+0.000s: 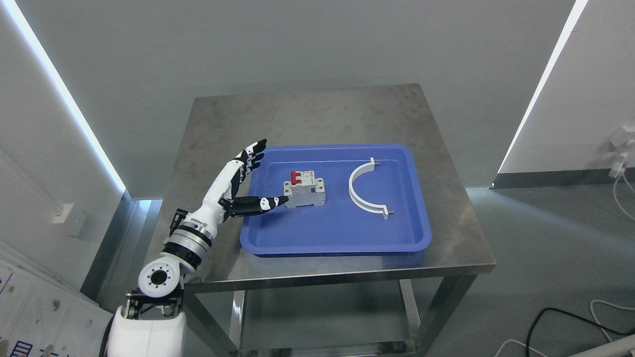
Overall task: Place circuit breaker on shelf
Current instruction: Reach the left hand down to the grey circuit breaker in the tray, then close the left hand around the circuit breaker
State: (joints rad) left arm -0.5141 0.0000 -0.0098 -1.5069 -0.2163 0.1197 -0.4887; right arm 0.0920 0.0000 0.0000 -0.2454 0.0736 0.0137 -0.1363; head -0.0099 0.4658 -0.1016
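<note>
Right now the left hand reaches in from the lower left over the left rim of a blue tray that sits on the steel desk. Its fingers are spread straight and hold nothing, while the thumb points across toward the circuit breaker, its tip touching or just beside the breaker's left side; which one I cannot tell. The breaker, grey with red switches, stands in the tray left of centre. A white curved bracket lies to its right, apart from it.
</note>
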